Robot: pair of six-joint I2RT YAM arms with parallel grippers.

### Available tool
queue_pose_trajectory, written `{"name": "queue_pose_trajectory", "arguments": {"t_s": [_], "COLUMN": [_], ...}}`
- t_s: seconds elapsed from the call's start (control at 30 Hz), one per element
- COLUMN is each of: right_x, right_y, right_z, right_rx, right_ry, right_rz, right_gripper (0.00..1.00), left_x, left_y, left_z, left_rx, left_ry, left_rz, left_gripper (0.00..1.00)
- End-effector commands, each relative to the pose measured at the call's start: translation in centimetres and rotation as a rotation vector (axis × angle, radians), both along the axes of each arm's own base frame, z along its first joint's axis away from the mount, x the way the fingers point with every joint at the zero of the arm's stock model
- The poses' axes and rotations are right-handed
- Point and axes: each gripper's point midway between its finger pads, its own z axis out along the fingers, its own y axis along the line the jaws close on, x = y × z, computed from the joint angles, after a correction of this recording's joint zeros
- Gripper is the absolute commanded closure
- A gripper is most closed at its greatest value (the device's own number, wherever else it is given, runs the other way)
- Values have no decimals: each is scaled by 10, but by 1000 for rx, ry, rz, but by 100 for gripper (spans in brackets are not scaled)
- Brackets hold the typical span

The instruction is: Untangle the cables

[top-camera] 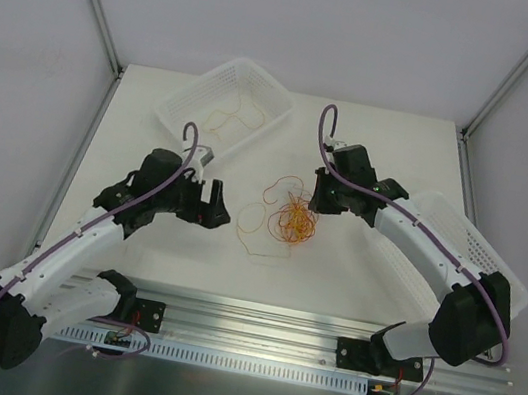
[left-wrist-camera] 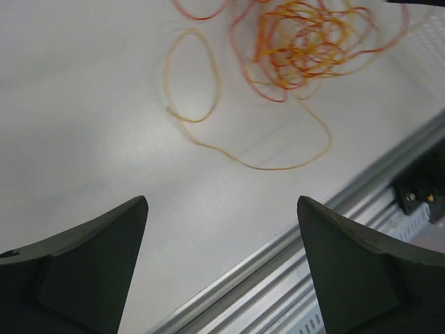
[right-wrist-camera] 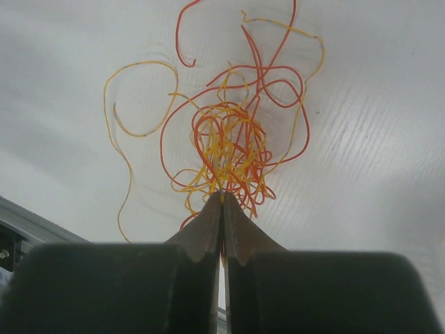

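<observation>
Cables (top-camera: 293,221), thin orange and red ones, hang knotted in a curly bunch from the right gripper, above the middle of the white counter (top-camera: 384,147). A few slack loops spill out of the bunch toward 9 o'clock and toward 12 o'clock (the knot itself is mostly orange-yellow, the wider rings around it red and yellow).

The right gripper (right-wrist-camera: 222,198) comes at the bunch from 1 o'clock. Its fingers are pressed together with no gap and their tips sit at the edge of the knot. A strand is caught between them.

The left gripper (left-wrist-camera: 222,202) sits at 9 o'clock of the bunch, a little apart from the nearest loop. Its fingers are spread wide with nothing between them, only bare counter.

Farther out, at 11 o'clock, a white mesh basket (top-camera: 172,111) stands tilted against the back of the counter, with one orange strand (top-camera: 238,112) lying inside it. A second white basket (top-camera: 484,245) sits at 3 o'clock, partly under the right arm. An aluminium rail (top-camera: 264,319) runs along the 6 o'clock edge.
</observation>
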Motion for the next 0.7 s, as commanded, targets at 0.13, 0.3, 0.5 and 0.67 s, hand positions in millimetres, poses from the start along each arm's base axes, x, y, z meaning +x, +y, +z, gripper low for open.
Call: {"name": "queue_pose_trajectory", "arguments": {"t_s": [0.13,0.3,0.5,0.67], "right_x": [5,5,3,0], "right_y": [8,11,13,12], "right_z": [13,12,12,6], "right_rx": [20,30,44,44], "right_ry": [-26,-21,-14,0], "right_rz": [3,4,-1,-4], "right_gripper": [99,99,99,99], "left_x": [-16,-17,-28,-38], "left_y": [-106,-148,-185,-199], "left_z": [39,13,-8,-38], "left_rx": [-111,-13,44,92], "left_ry": [-160,-185,-218,-176], "left_rz": [-496,-697,-886,-958], "left_gripper": [11,13,19,26]}}
